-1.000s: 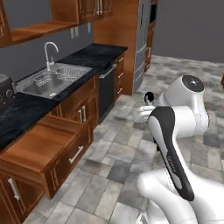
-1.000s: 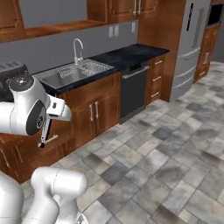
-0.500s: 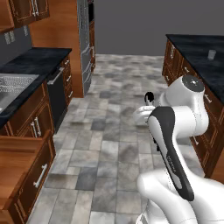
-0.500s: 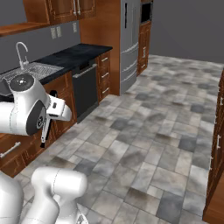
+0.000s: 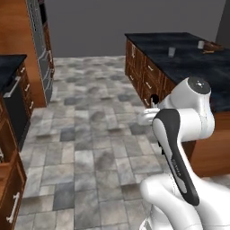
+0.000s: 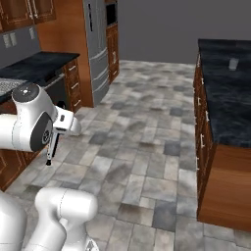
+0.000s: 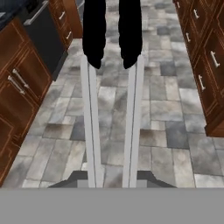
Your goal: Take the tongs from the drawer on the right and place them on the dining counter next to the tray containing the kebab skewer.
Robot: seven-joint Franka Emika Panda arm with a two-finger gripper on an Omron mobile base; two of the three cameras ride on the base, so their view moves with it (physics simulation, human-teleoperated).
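Tongs in transit. Both base views had swung off the sink-side cabinets since a second earlier, so the base had turned. The long black veined stone dining counter [image 5: 188, 63] with its brown wooden base stood ahead on the right. I judged retrieval done and carrying under way. The white arm's gripper [image 7: 112, 177] was narrowly clamped on the slim dark metal tongs [image 6: 49, 149]. Their long axis hung near vertical, tips pointing up.

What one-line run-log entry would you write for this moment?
stage: carrying | gripper: shut on tongs | tongs: over tiled floor | dining counter: off to the right, tongs not yet placed
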